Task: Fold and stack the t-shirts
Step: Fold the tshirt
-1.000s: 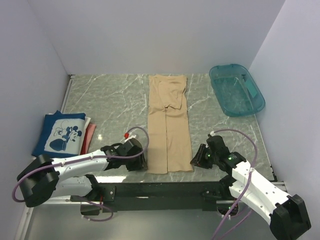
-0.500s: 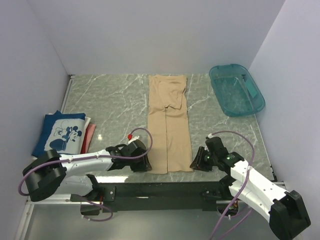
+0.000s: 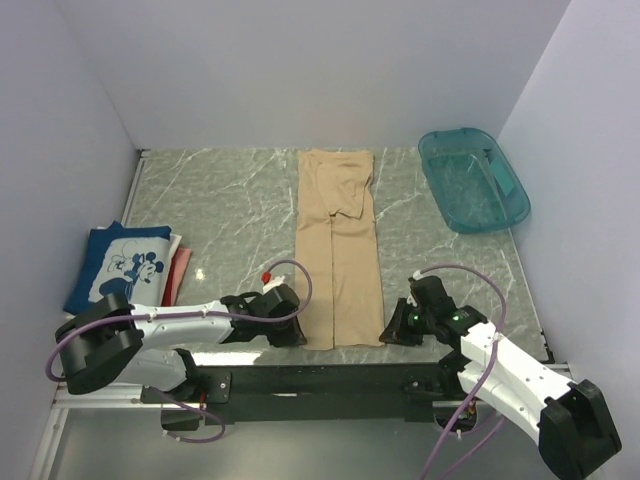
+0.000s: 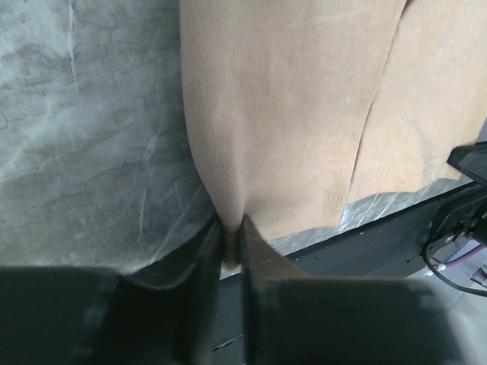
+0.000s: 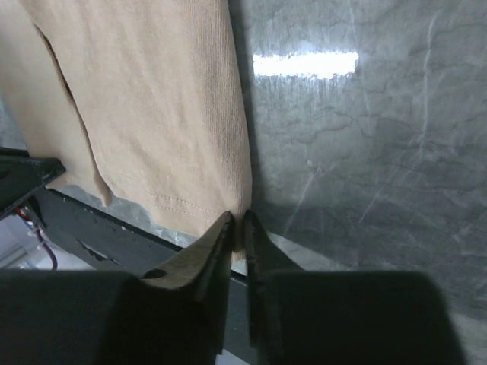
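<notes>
A tan t-shirt (image 3: pixel 338 240) lies folded into a long strip down the middle of the marble table (image 3: pixel 230 200). My left gripper (image 3: pixel 300 337) is shut on its near left hem corner; the left wrist view shows tan cloth (image 4: pixel 289 114) pinched between the fingers (image 4: pixel 255 255). My right gripper (image 3: pixel 388 333) is shut on the near right hem corner, the cloth (image 5: pixel 152 99) squeezed between its fingers (image 5: pixel 217 243). A navy t-shirt with a white mouse print (image 3: pixel 118 265) lies folded at the left, on top of a red t-shirt (image 3: pixel 178 272) of which only an edge shows.
A teal plastic tub (image 3: pixel 472 180) stands at the back right corner. White walls close in the table on three sides. The black mounting rail (image 3: pixel 320 380) runs along the near edge just behind both grippers.
Both grippers have moved onto the tan shirt's near corners and closed on the hem. The shirt's near edge looks slightly narrower than before.
</notes>
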Motion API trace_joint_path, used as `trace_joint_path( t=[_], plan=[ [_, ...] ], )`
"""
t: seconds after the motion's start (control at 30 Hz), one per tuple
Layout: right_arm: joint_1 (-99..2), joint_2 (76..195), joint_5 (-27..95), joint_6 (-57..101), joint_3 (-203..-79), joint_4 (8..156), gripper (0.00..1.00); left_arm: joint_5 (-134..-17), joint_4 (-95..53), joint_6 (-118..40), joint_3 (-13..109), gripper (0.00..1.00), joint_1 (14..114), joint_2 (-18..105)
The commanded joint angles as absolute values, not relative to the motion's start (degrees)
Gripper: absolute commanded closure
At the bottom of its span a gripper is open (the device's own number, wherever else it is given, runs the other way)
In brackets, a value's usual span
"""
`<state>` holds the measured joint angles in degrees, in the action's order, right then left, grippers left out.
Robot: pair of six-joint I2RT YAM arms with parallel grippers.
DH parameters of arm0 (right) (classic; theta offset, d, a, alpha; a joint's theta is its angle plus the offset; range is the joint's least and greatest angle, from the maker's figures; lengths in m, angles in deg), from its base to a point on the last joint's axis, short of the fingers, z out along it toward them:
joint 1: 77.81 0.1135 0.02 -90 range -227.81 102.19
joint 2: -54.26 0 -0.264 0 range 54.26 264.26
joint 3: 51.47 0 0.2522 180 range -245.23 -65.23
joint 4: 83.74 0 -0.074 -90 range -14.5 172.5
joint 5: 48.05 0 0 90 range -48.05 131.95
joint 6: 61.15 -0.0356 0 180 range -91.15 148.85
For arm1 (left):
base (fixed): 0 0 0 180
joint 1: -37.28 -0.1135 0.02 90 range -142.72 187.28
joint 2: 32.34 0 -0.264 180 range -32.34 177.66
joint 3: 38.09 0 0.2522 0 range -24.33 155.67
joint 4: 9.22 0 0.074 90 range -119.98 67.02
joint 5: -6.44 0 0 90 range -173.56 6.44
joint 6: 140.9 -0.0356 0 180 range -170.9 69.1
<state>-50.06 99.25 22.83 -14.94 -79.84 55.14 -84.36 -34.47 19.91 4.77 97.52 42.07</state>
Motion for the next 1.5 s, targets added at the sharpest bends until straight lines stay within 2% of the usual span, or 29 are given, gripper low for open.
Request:
trace_joint_path(
  t=[0.0,0.03,0.1,0.2,0.6,1.13,1.27,1.37,1.4,1.47],
  plan=[
    [-49.77,98.73,20.59,-15.09,-79.29,53.67,0.87,-85.85,-38.18,20.12,4.67,0.84,98.53,43.6],
    [-49.68,98.29,20.33,-15.27,-79.21,53.41,0.93,-85.93,-38.79,19.95,4.76,0.87,98.62,43.34],
    [-49.68,97.68,19.36,-15.53,-79.29,52.44,0.99,-85.76,-39.41,19.94,4.85,0.92,98.89,42.98],
    [-49.6,96.18,17.95,-15.71,-79.91,50.16,1.0,-85.06,-40.12,19.94,4.67,0.99,99.24,40.71],
    [-48.98,88.89,15.58,-15.01,-82.19,40.58,1.0,-83.39,-43.46,21.52,4.41,0.99,103.63,34.9],
    [-46.08,87.48,17.68,-16.33,-80.97,42.86,1.0,-85.06,-43.64,23.55,7.05,0.99,107.06,37.79],
    [-45.91,87.31,18.82,-15.36,-80.96,42.95,0.94,-84.53,-43.28,23.46,6.87,0.92,107.06,38.15],
    [-45.82,86.69,19.62,-14.14,-82.98,41.02,0.8,-84.09,-44.42,22.41,7.48,0.78,107.06,37.19],
    [-45.82,86.77,19.97,-13.78,-84.12,40.49,0.72,-84.09,-46.17,21.8,7.83,0.66,107.15,36.57],
    [-45.9,87.04,20.76,-12.56,-85.88,38.39,0.7,-84.44,-48.28,21.35,8.8,0.59,107.06,35.87]
  ],
)
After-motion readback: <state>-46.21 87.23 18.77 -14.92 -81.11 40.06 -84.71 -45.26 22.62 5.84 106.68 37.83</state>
